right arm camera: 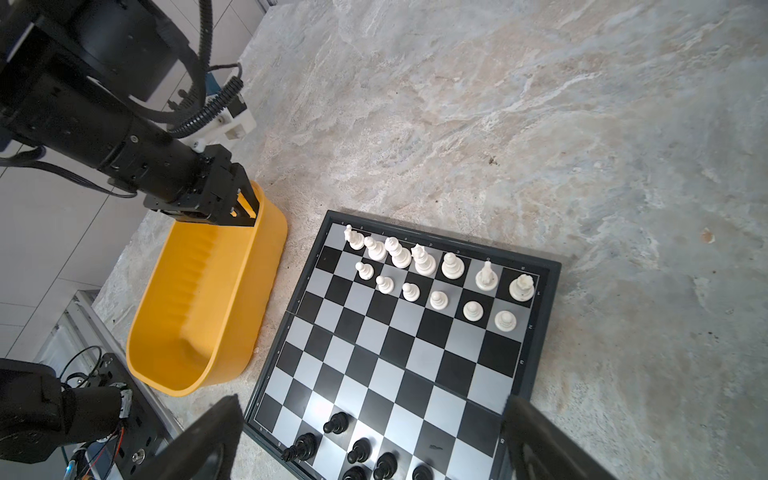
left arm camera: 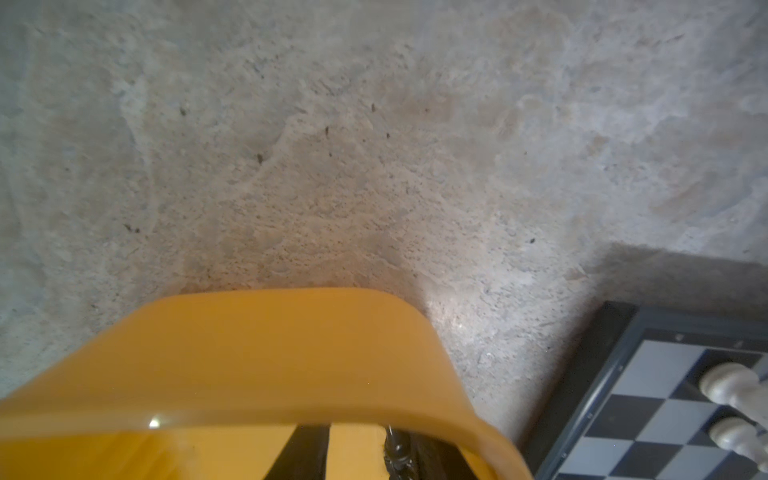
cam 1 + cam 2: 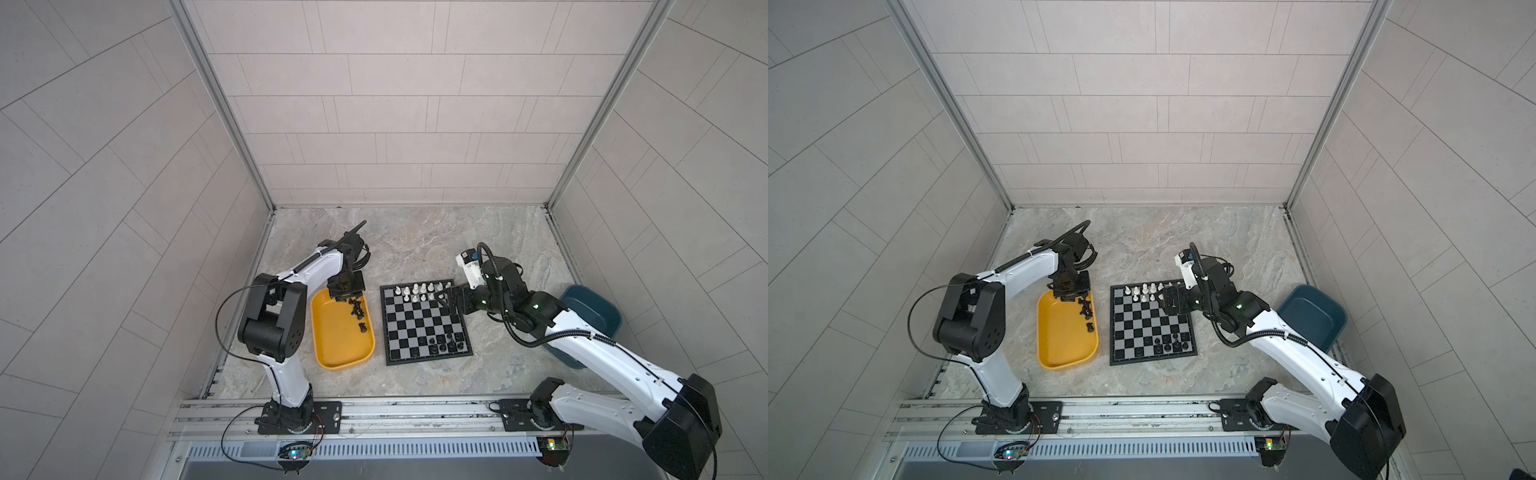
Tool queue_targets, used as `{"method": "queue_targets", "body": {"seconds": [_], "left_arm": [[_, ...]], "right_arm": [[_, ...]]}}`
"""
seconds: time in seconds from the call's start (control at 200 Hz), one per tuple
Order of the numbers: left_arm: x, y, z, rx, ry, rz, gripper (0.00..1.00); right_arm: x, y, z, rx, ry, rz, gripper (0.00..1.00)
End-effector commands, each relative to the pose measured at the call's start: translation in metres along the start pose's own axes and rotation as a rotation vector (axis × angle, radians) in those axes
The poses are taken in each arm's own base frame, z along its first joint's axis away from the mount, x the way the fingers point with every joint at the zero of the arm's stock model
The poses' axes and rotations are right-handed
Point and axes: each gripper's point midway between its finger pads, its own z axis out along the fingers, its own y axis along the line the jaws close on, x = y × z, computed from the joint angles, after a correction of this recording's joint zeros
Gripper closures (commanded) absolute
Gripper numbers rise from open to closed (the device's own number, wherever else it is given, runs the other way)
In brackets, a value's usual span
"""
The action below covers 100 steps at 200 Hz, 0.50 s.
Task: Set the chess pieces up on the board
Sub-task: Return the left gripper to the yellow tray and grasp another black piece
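Black-grey checkered chessboard (image 3: 415,332), centre: white plastic chessmen (image 3: 419,291) far rows, black chessmen (image 3: 444,341) near-right; others in yellow plastic tray (image 3: 332,353), left. Left gripper (image 3: 347,296) inside tray, grip undeterminable. Right gripper (image 3: 448,300) wide open over board's far-right edge.

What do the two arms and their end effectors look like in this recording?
The left arm and right arm share glossy white shells, black joint housings and black bases on a metal rail. A thin black cable loops off the left; ribbed black conduit runs beside the right, whose wrist shows green lights. The left end effector and right end effector are black.
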Motion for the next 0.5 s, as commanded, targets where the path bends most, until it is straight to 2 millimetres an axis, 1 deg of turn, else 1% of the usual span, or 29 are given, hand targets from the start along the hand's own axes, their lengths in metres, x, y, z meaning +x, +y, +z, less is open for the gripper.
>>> {"method": "queue_targets", "body": {"seconds": [0.0,0.24,0.495], "left_arm": [[-0.010,0.005,0.000,-0.032,-0.023,-0.008,0.63],[-0.012,0.010,0.010,-0.052,-0.026,-0.024,0.68],[-0.013,0.006,0.017,-0.025,-0.037,-0.044,0.74]], "right_arm": [[-0.009,0.007,-0.004,-0.025,-0.029,-0.018,0.01],[-0.006,0.006,-0.004,-0.027,-0.028,-0.014,0.01],[-0.006,0.007,-0.006,-0.032,-0.034,-0.010,0.01]]}}
